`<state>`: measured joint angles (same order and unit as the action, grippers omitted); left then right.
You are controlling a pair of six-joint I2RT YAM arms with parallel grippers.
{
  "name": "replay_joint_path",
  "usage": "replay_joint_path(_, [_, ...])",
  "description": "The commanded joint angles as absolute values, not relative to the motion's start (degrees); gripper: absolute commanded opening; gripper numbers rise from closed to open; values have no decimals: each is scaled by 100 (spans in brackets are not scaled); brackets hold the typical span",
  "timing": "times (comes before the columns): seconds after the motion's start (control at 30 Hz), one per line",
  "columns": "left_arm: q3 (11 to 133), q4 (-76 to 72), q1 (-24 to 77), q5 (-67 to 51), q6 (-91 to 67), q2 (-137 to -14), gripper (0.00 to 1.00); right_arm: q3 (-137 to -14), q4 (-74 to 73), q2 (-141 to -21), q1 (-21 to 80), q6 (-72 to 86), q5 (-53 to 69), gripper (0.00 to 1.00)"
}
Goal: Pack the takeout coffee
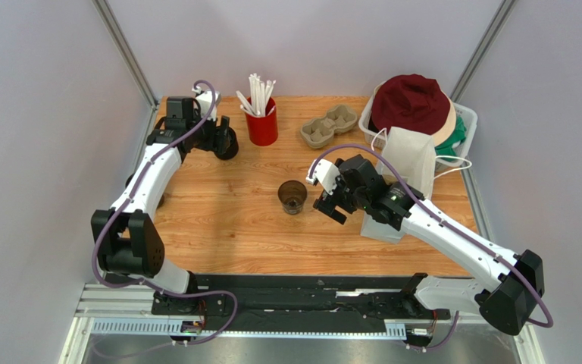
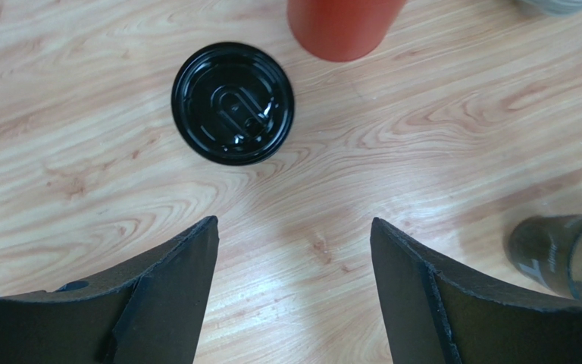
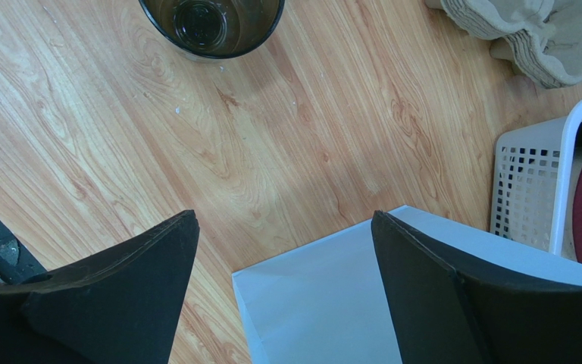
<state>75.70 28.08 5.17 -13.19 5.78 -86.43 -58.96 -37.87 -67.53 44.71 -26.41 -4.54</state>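
The takeout coffee cup [image 1: 292,197], see-through smoky brown with a dark bottom, stands open in the middle of the table with no lid on it; it also shows in the wrist views [image 3: 211,26] [image 2: 567,254]. A stack of black round lids stands on the wood beside the red cup. My left gripper [image 2: 294,224] hovers open just short of the lids, nothing between its fingers; from above it [image 1: 222,142] sits at the back left. My right gripper [image 1: 326,203] [image 3: 285,220] is open and empty, just right of the cup.
A red cup of white straws [image 1: 261,121] stands at the back. A cardboard cup carrier [image 1: 330,126] lies right of it. A white basket [image 1: 464,121] holds a maroon hat [image 1: 411,102]. A white paper bag [image 1: 411,161] stands before it; a white flat surface [image 3: 332,303] lies under my right gripper.
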Motion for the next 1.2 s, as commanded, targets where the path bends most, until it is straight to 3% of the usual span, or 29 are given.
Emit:
replay_joint_path(0.0, [7769,2734,431,-1020,334,-9034,80,-5897,-3560,-6785,4526,-2681,-439,91])
replay_joint_path(0.63, [8780,2715,281,-281,238,-10370,68,-5880,-3586,-6899,4535,-2681,-369,91])
replay_joint_path(1.17, [9149,2654,255,-237,343,-10793,64,-5871,-3612,-7022,4553,-2698,-369,91])
